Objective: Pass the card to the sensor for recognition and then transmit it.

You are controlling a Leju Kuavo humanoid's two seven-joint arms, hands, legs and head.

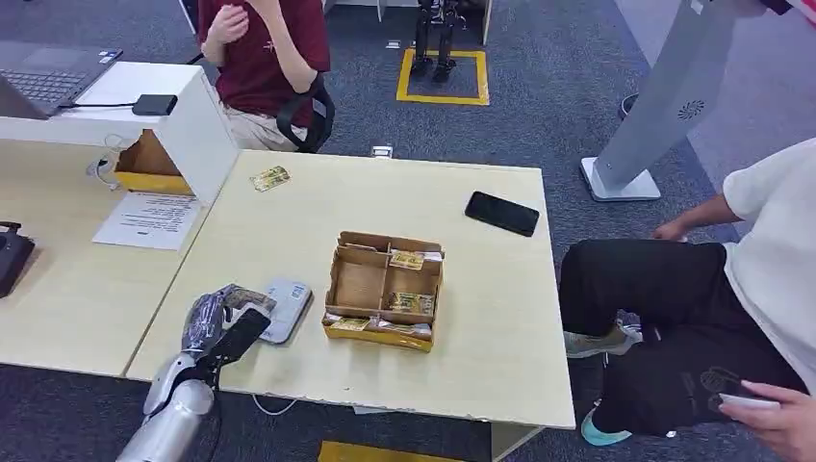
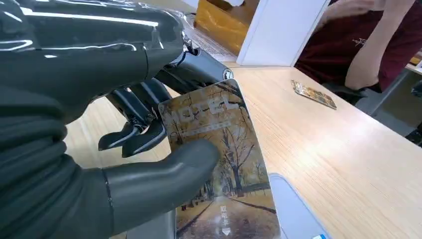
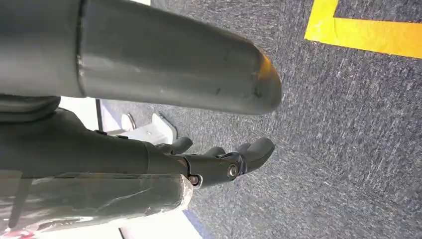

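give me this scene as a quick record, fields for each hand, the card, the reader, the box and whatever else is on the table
left hand: holds the card, thumb pressed on its face
card: hotel card with a tree-lined path picture, over the reader
reader: pale grey pad near the table's front edge, left of the box
right hand: hangs over the carpet, holds nothing
box: cardboard, compartments with more cards
phone: black, lying flat
loose card: far side of the table
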